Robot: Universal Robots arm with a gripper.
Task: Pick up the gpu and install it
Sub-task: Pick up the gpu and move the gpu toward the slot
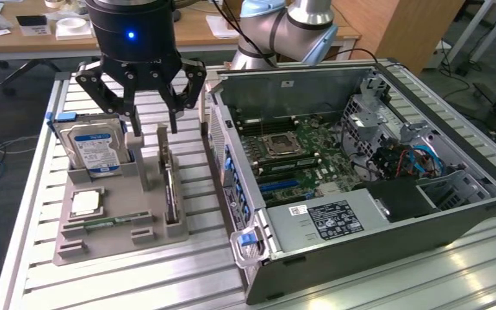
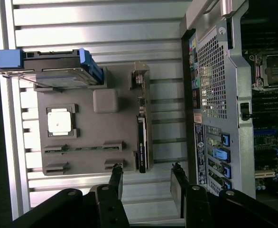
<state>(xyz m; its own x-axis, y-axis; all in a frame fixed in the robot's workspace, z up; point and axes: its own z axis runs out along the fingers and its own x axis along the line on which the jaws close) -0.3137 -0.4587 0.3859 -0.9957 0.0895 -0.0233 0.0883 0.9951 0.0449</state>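
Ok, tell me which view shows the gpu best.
The wrist view: the gpu is seen edge-on along its full length, standing in the grey holder. The exterior view gives a thin dark sliver in the holder's slot, partly behind an upright.

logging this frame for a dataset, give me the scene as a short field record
fingers: open, holding nothing, above the grey holder
gpu: on edge in the holder's slot nearest the computer case, untouched
hard drive: upright in the holder
computer case: side open, on the exterior view's right
task state: gpu not yet picked up
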